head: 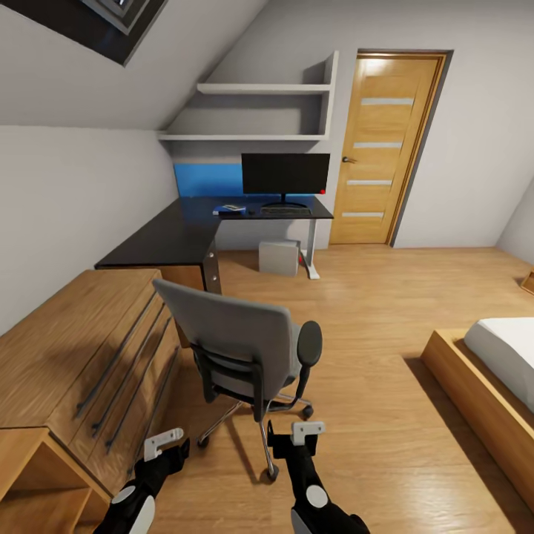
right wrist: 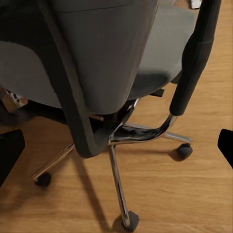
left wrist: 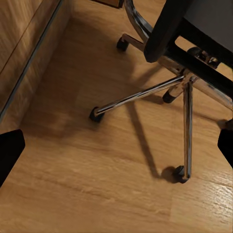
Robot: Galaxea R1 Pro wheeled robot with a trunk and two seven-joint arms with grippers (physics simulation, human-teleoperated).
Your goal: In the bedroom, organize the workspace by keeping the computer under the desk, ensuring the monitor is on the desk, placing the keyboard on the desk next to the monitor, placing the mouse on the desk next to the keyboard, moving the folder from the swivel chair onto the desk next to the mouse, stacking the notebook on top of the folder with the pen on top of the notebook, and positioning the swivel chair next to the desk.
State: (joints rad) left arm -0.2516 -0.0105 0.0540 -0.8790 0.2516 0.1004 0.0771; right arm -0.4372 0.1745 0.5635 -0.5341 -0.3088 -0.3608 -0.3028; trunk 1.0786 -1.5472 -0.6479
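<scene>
From my head camera the swivel chair (head: 248,348) stood in the lower middle of the frame, its grey back toward me, well apart from the desk (head: 185,230) in the upper middle. On the desk sat the monitor (head: 285,175), with the keyboard (head: 285,211) just below it, the mouse (head: 251,211) beside that, and a flat blue folder (head: 228,210) further left with something small on top that I could not make out. A grey computer (head: 279,256) stood on the floor under the desk.

My left gripper (head: 165,443) and right gripper (head: 297,430) hung low at the bottom edge, just short of the chair; both had their jaws spread and held nothing.

My left wrist camera showed the chrome star base (left wrist: 160,92) and its castors on the wooden floor (left wrist: 97,184), beside the wooden dresser (left wrist: 24,43). My right wrist camera looked at the chair's back (right wrist: 97,53), with a black armrest (right wrist: 194,63) at the upper right.

The dresser stood along the left edge of the head view, a bed (head: 504,356) at the right, and a door (head: 386,148) behind.
</scene>
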